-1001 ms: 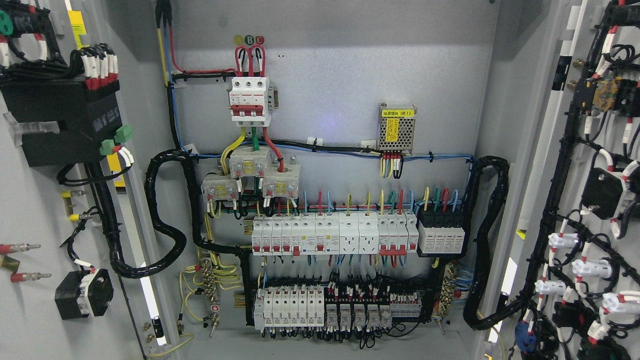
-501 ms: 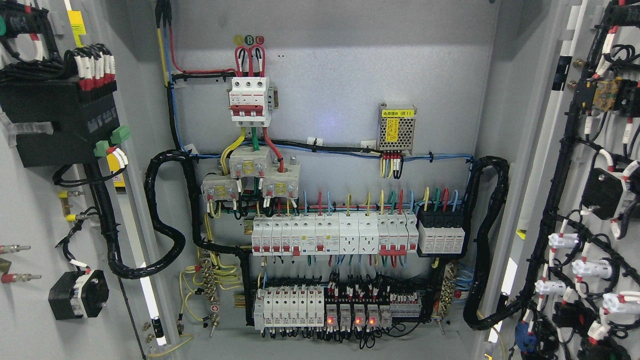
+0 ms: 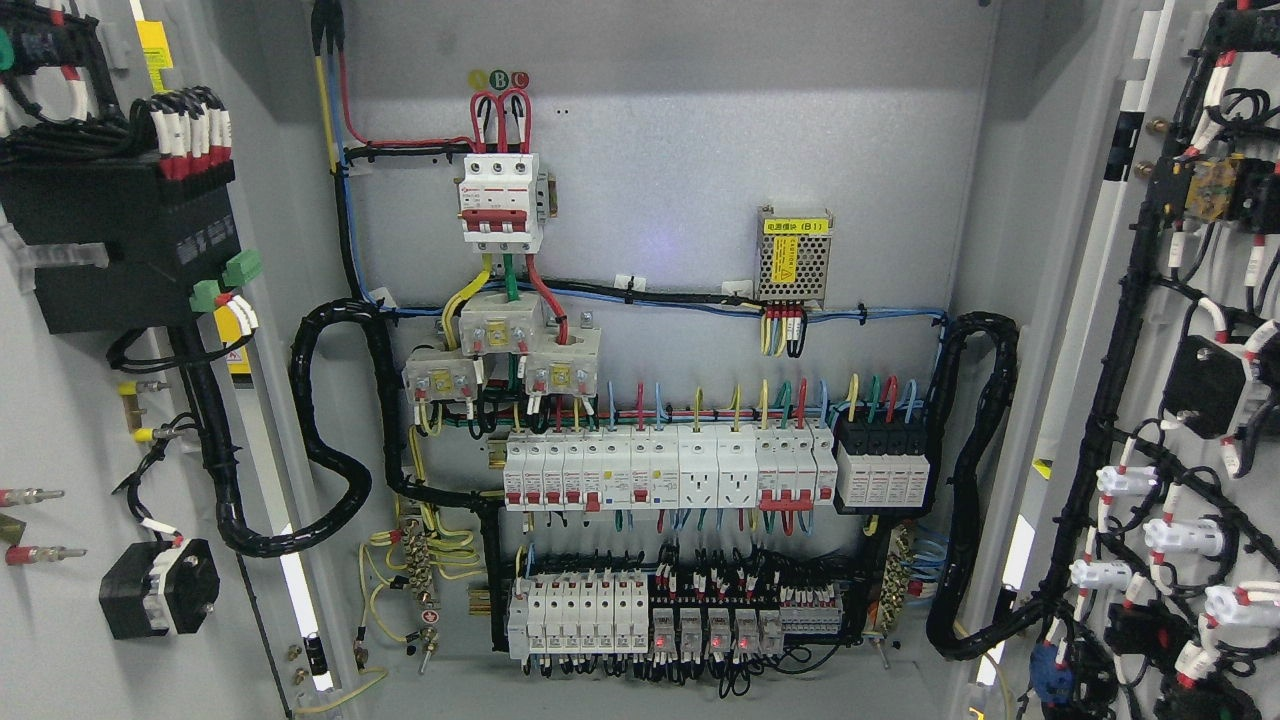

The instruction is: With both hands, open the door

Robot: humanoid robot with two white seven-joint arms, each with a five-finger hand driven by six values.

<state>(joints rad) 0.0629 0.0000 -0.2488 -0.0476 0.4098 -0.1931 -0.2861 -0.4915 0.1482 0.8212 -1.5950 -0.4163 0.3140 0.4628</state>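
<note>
A grey metal electrical cabinet [image 3: 660, 180] is seen with both of its doors swung wide. The left grey door [image 3: 60, 420] fills the picture's left edge and the right grey door [image 3: 1100, 250] fills the right edge, each showing its inner face. Neither robot hand is shown in the head view, so the state of the fingers cannot be told.

On the grey back panel, near the upper left, a white three-pole breaker with red levers [image 3: 500, 197] is mounted, fed by red looped wires from above. Towards the upper right of the panel a small perforated metal power module with a yellow label [image 3: 794, 257] is fixed. Across the middle a long row of white breakers [image 3: 665, 470] is set, ending at the right in a black block of modules [image 3: 884, 470]. Along the lower edge a second row of white breakers and relays [image 3: 650, 615] is seen, with small red lights glowing on some of the relays.

Thick black corrugated conduit [image 3: 320, 440] is looped from the left door into the cabinet, and a similar black conduit [image 3: 975, 480] is looped at the right side. A black box with green connectors [image 3: 120, 250] is carried on the left door, and white-capped black-wired components [image 3: 1170, 535] are carried on the right door.
</note>
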